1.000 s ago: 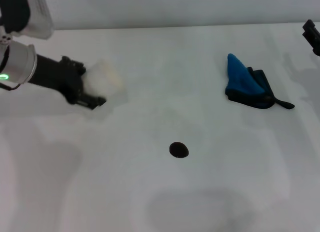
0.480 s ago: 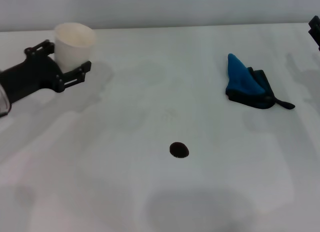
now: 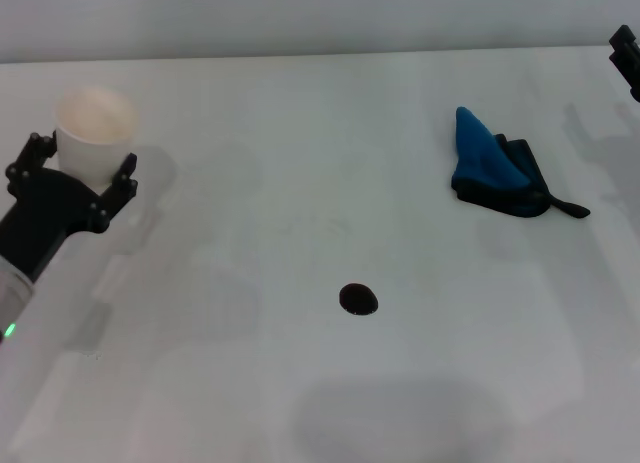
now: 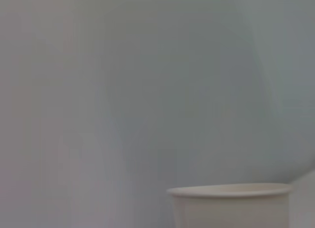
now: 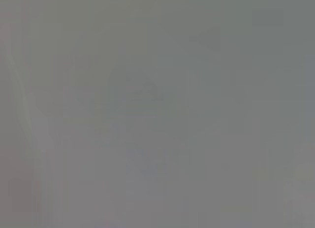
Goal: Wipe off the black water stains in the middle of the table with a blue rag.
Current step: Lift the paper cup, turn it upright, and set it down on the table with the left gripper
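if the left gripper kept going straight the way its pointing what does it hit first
The white paper cup. The left gripper points toward the table's far edge and the cup already sits between its fingers, so it seems to block that line at once. Whether the fingers touch it is unclear.

we are reaching our left arm in from the near left edge, its black left pincer (image 3: 72,175) pointing away from us with both fingers spread and clasping a cup between them. our right pincer (image 3: 627,53) is hanging at the far right edge, barely showing.
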